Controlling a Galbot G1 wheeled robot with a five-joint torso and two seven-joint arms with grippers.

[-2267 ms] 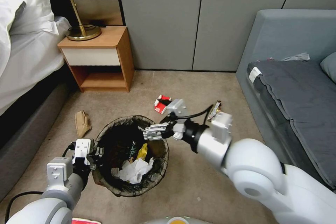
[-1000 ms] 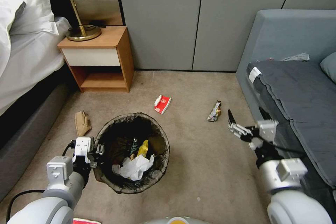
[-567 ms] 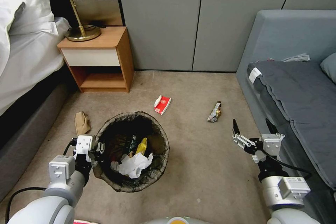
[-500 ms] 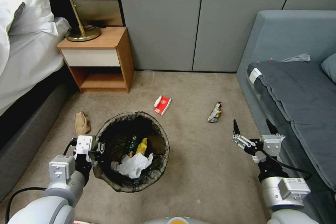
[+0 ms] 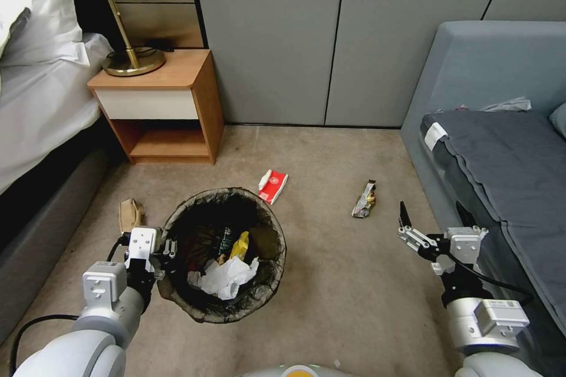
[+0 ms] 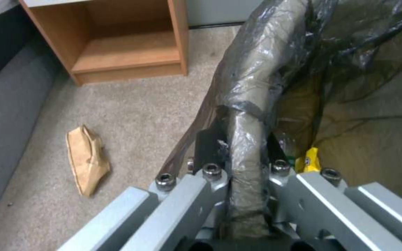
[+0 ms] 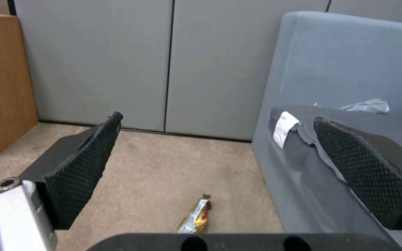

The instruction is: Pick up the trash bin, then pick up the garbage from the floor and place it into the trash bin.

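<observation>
The trash bin (image 5: 278, 234), round with a dark bag over its rim, sits low in the middle of the head view. It holds a white tissue (image 5: 224, 278), a yellow wrapper (image 5: 240, 245) and a bottle (image 5: 224, 241). My left gripper (image 5: 167, 248) is shut on the bin's near-left rim (image 6: 256, 83), with the rim pinched between its fingers (image 6: 210, 143). On the carpet lie a red-white carton (image 5: 273, 185), a shiny wrapper (image 5: 365, 199) and a brown paper bag (image 5: 130, 214). My right gripper (image 5: 433, 215) hovers open beside the sofa, high above the floor.
A wooden nightstand (image 5: 159, 107) with a brass lamp (image 5: 132, 62) stands at the back left beside the bed (image 5: 41, 100). A grey sofa (image 5: 507, 177) runs along the right. Grey wall panels close the back. Bare carpet lies between bin and sofa.
My right arm swung from over the bin to the sofa side and drew back, its gripper open. The camera shifted a little. The left gripper kept its hold on the rim.
</observation>
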